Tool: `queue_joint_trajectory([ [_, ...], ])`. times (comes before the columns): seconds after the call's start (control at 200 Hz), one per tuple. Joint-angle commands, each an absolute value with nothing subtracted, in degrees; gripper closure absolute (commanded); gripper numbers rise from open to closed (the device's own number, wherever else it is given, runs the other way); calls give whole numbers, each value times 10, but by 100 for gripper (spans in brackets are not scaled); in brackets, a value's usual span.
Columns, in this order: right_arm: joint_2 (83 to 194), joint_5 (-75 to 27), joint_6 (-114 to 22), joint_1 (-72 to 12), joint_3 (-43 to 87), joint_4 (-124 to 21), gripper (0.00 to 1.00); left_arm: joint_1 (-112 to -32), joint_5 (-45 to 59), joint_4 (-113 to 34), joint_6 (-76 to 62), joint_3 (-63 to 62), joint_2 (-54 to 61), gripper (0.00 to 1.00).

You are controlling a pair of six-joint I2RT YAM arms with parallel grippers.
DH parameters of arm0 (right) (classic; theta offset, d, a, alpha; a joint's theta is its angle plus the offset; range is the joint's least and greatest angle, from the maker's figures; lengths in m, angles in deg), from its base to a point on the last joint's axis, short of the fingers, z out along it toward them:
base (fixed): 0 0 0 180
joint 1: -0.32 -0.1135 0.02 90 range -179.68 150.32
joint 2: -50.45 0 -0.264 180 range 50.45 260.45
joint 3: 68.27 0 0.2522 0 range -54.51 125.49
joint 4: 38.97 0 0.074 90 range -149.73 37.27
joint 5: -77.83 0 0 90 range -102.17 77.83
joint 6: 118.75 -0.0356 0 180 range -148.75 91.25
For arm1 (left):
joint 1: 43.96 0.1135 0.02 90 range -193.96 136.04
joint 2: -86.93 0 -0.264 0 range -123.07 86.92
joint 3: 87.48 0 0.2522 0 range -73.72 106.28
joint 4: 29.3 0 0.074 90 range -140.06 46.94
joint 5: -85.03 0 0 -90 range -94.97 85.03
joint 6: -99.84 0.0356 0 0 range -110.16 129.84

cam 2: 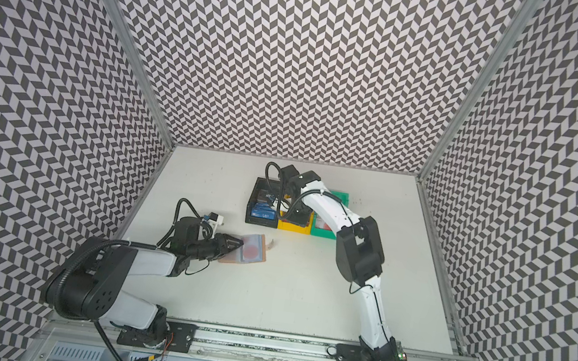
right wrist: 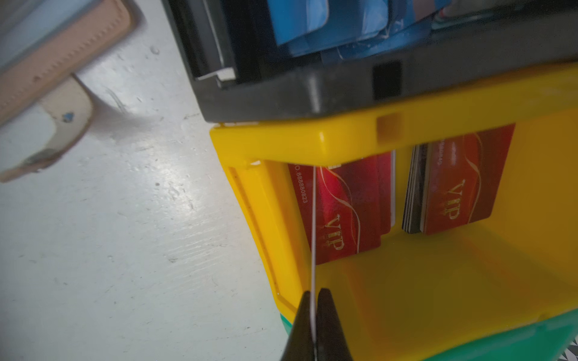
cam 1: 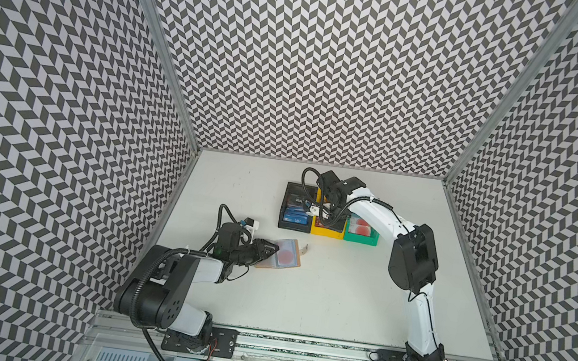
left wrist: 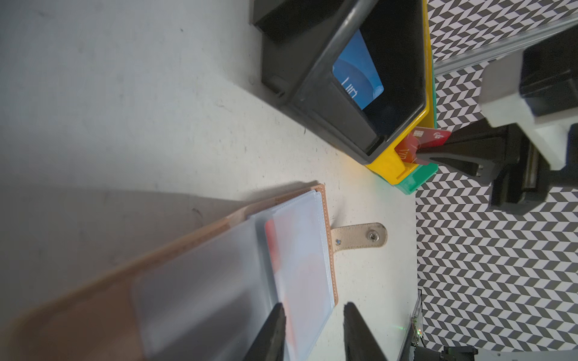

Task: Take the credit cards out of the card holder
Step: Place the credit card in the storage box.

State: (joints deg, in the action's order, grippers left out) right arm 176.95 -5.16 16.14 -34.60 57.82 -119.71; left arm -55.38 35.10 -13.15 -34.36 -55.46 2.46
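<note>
Card holder lies open, its sleeve edge between the spread left fingers. Right fingers pinch a red card above the yellow bin.

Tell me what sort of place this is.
Probably a robot test cell in a lab: chevron-patterned walls enclose a white table, a left arm and a right arm are bolted to an aluminium rail, and a row of coloured sorting bins stands ready.

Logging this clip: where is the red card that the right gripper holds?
In the wrist views, the red card is pinched in the right gripper, held over the yellow bin between the black bin and the green bin.
</note>
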Motion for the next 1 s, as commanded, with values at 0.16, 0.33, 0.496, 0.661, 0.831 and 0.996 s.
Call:
queue_joint_trajectory([
  [0.16, 1786, -61, 175, -349, 566, -1186, 99, -550, 339, -124, -320, -542, 6, 67],
  [0.33, 1791, -50, 174, -350, 568, -1173, 95, -550, 337, -126, -317, -540, 5, 68],
  [0.496, 1791, -48, 172, -349, 570, -1163, 92, -550, 335, -131, -314, -538, 4, 68],
  [0.661, 1782, -52, 171, -345, 570, -1159, 86, -550, 334, -131, -312, -535, -1, 69],
  [0.831, 1779, -49, 167, -339, 570, -1131, 80, -550, 333, -131, -311, -535, -3, 69],
  [0.996, 1780, -42, 163, -334, 576, -1117, 76, -550, 331, -131, -310, -536, -5, 70],
])
